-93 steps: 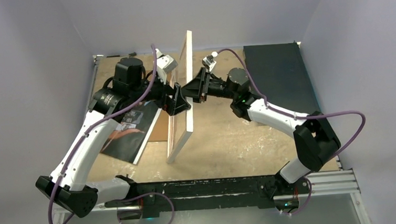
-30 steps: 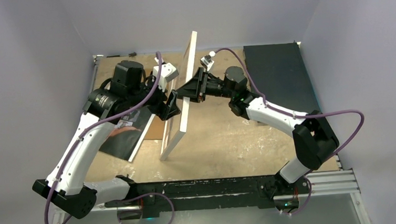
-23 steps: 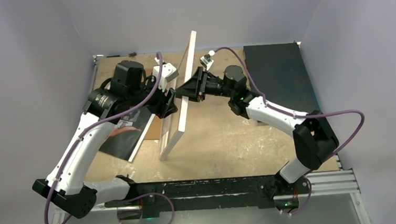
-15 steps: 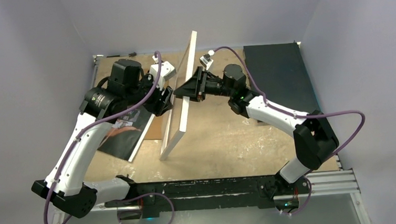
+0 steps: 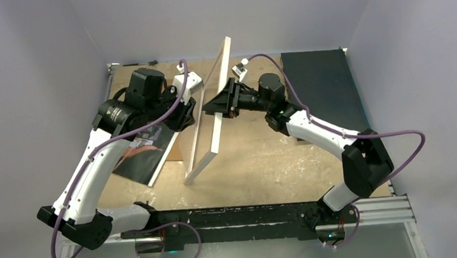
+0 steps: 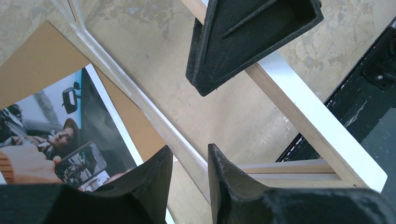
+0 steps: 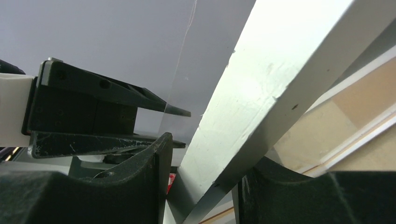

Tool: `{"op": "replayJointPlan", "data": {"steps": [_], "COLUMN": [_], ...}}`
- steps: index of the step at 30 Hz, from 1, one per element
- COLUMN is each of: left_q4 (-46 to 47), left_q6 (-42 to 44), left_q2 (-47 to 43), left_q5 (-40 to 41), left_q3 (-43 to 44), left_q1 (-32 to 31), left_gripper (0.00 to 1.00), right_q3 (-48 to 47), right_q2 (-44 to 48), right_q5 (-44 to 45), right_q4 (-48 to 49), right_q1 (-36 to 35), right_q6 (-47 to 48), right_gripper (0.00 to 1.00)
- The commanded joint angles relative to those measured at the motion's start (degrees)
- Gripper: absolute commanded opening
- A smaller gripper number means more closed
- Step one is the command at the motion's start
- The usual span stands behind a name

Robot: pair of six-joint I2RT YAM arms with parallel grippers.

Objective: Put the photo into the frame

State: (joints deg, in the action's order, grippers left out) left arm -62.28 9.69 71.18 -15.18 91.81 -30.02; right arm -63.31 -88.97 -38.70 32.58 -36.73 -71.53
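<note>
The frame (image 5: pixel 213 139) stands on its long edge in the middle of the table, tilted, white front towards the right arm. My right gripper (image 5: pixel 212 106) is shut on its upper bar (image 7: pixel 261 74), one finger on each face. The clear pane (image 6: pixel 140 100) leans out of the frame's wood side, and its edge runs between the fingers of my left gripper (image 6: pixel 189 151). The right finger touches the pane; a gap shows at the left finger. The photo (image 5: pixel 143 153) lies flat on the table at the left, under my left arm.
A plain brown backing board (image 5: pixel 182 149) lies under the photo's right edge. A black mat (image 5: pixel 320 86) lies at the back right. The walls stand close on three sides. The arms' rail (image 5: pixel 250 215) runs along the near edge.
My left gripper has slid left off the frame's bar and its jaws have narrowed round the pane's edge. The frame's top has tipped slightly to the right. The right grip is unchanged.
</note>
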Motion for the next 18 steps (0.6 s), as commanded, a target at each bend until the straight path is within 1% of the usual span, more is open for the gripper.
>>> {"op": "replayJointPlan", "data": {"steps": [1,4,6,9,11,13,15,18], "left_q4": [-0.60,-0.75,-0.57,-0.21,-0.08,0.40,1.02,2.64], "left_q6": [-1.03,-1.03,-0.70,-0.58,-0.42,-0.42,-0.77,-0.68], "left_q2": [0.74,1.11,1.16,1.45,1.67,1.84,1.94,1.29], "left_q5": [-0.17,0.24,0.72,1.79,2.14,2.61,3.82,6.21], "left_q3": [2.71,3.98,4.45,4.56,4.47,4.36,4.32,4.14], "left_q1": [0.27,0.34,0.31,0.37,0.33,0.32,0.34,0.31], "left_gripper": [0.28,0.20,0.14,0.01,0.00,0.00,0.00,0.00], "right_q3": [-0.59,-0.42,-0.65,-1.42,-1.49,-0.75,0.53,3.39], "right_q2": [4.29,6.40,8.00,10.30,11.82,12.95,13.75,14.57], "right_q5": [-0.89,-0.47,0.14,2.91,5.06,7.28,8.96,10.40], "right_q4": [-6.75,-13.46,-19.61,-31.08,-37.51,-41.71,-44.52,-45.67], "right_q1": [0.84,2.32,3.63,5.71,6.65,7.05,7.40,7.60], "right_q6": [5.84,9.28,12.80,19.24,22.93,25.61,27.69,29.37], "right_gripper": [0.48,0.48,0.48,0.48,0.48,0.48,0.47,0.44]}}
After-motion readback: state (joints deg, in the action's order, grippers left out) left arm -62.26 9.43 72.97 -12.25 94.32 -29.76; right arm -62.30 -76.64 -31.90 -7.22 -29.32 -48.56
